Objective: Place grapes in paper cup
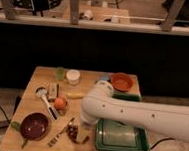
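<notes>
Gripper (84,131) low at the front of the wooden table (37,79), mostly hidden under the white arm (134,114); I cannot tell whether it is released or clenched. Grapes (72,132) lie on the table just beside it, between the dark red bowl (35,125) and the green tray (146,144). Orange fruit (60,103) sits behind them. Paper cup (73,77) stands upright near the far edge, well apart from the grapes, beside the green cup (60,73)
</notes>
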`<state>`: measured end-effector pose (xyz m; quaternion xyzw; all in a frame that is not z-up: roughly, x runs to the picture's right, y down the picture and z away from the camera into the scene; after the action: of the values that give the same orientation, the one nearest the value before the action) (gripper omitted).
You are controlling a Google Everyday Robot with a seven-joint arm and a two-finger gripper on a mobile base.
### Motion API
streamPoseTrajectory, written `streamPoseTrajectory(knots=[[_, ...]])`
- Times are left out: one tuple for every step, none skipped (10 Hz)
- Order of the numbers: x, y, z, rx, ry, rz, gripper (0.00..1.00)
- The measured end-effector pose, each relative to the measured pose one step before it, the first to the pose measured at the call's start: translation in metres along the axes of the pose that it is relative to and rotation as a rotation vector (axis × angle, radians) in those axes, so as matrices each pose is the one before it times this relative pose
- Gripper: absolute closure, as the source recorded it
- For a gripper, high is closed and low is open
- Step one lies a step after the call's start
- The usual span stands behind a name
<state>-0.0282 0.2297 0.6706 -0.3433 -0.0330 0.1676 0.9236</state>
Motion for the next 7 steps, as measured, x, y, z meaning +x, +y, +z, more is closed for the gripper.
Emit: streamPoseTrajectory(knots=[[-0.00564, 0.00228, 0.00248, 0.01249, 0.00457, 0.04413, 0.2], [-0.00441, 0.00218, 0.00222, 0.00743, 0.00031, 0.03706, 0.2], [-0.01159, 0.00431, 0.00761, 0.01428, -0.00461, 0.05909, 0.2], [-0.00203, 0.00037, 0.00317, 0.00302, -0.00122, 0.01662, 0.2], [-0.0005, 0.00017, 0.00674, -0.00006, 0.00369, 0.02013, 0.2], [-0.00353, 0.00191, 0.00779, -0.00357, 0.00173, 0.01157, 0.2], [-0.00086, -0.00028, 0.00822, -0.00314, 0.00158, 0.01271, 0.2]])
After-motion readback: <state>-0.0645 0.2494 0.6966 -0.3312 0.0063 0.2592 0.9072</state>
